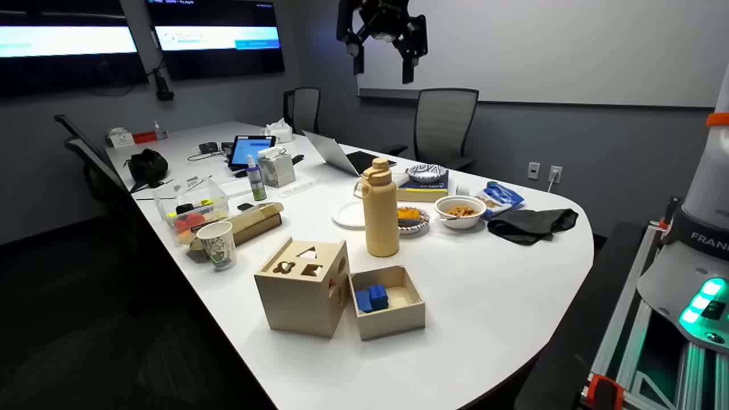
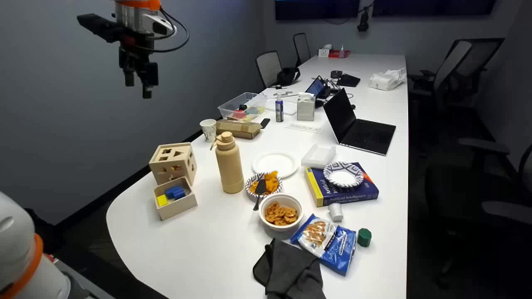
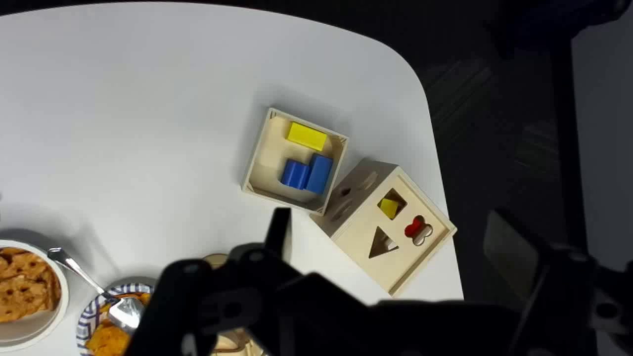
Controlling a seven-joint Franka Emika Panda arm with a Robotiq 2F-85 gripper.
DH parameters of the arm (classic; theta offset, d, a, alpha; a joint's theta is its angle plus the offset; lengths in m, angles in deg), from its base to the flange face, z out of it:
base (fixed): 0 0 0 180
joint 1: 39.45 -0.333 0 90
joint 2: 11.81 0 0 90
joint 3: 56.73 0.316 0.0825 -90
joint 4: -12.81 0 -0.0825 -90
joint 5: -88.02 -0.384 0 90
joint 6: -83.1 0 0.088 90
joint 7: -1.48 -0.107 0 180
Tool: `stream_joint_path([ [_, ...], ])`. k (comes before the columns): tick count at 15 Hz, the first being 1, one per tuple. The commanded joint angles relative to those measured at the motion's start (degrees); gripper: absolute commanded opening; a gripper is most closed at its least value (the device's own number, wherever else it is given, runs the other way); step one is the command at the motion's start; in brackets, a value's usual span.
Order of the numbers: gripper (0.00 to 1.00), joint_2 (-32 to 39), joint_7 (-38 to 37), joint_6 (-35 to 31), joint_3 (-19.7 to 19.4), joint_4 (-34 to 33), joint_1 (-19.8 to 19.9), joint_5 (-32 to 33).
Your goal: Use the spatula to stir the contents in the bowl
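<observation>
Gripper (image 1: 383, 70) high, spread wide, empty. Spatula (image 2: 260, 187) lies across patterned bowl (image 3: 88, 319), beside white bowl (image 3: 33, 327) of pretzel crisps (image 2: 280, 214). Wooden shape-sorter (image 1: 299, 299) near rounded corner of worktop (image 1: 484, 319).

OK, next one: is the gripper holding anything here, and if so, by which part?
Nothing is held: the gripper is in the air, its jaws open with nothing between them. The spatula lies partly over the patterned bowl.

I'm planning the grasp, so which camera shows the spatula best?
The wrist view: the spatula is largest there, with its handle clear and its head shining, though I can't tell whether its tip is covered. Both exterior views show it smaller, with a dark head.
</observation>
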Motion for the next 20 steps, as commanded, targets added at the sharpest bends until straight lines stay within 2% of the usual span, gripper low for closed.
stream_joint_path([
  [1, 1.00, 0.0, 0.1, 0.1, 0.3, -0.1, 0.4, -0.1],
  [7, 1.00, 7.7, -4.1, -4.4, 0.8, -0.8, 2.6, 12.4],
  [13, 1.00, 17.5, -13.0, -7.7, -1.3, -0.7, 3.6, 26.0],
  [17, 1.00, 21.7, -13.3, -8.7, -3.7, 0.4, 3.3, 28.4],
  [20, 1.00, 22.8, -8.1, -8.9, -5.2, 2.0, 3.7, 27.8],
])
